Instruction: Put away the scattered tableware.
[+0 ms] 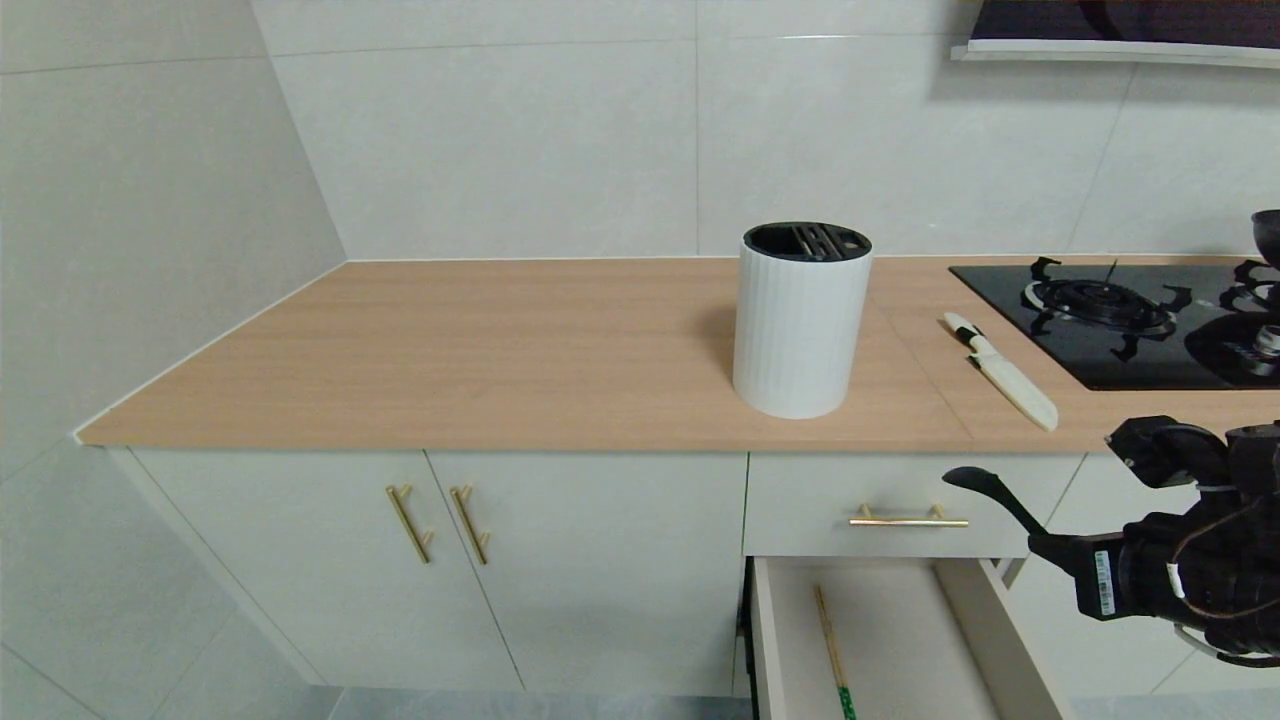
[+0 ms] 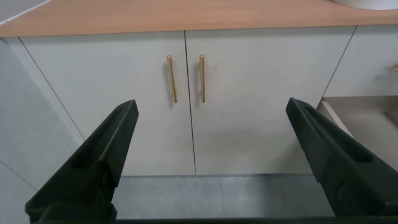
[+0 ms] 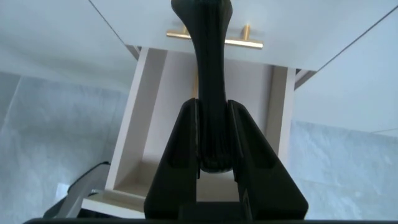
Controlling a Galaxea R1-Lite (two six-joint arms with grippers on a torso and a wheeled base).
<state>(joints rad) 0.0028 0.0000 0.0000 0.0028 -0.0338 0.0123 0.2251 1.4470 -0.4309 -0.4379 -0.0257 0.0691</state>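
Bench (image 1: 500, 350), open drawer (image 1: 965, 620) under its right front edge. White ribbed holder (image 1: 800, 330) right of centre. Right gripper (image 1: 1055, 548) at drawer's right side, clenched on black utensil (image 1: 985, 488). Left gripper (image 2: 211, 109) released, facing cabinet doors (image 2: 186, 124). Knife (image 1: 1003, 372) at right front edge. Chopsticks (image 1: 828, 635) lie in drawer.

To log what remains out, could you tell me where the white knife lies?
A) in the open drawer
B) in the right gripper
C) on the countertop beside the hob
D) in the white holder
C: the white knife lies flat on the wooden countertop, between the white holder and the gas hob.
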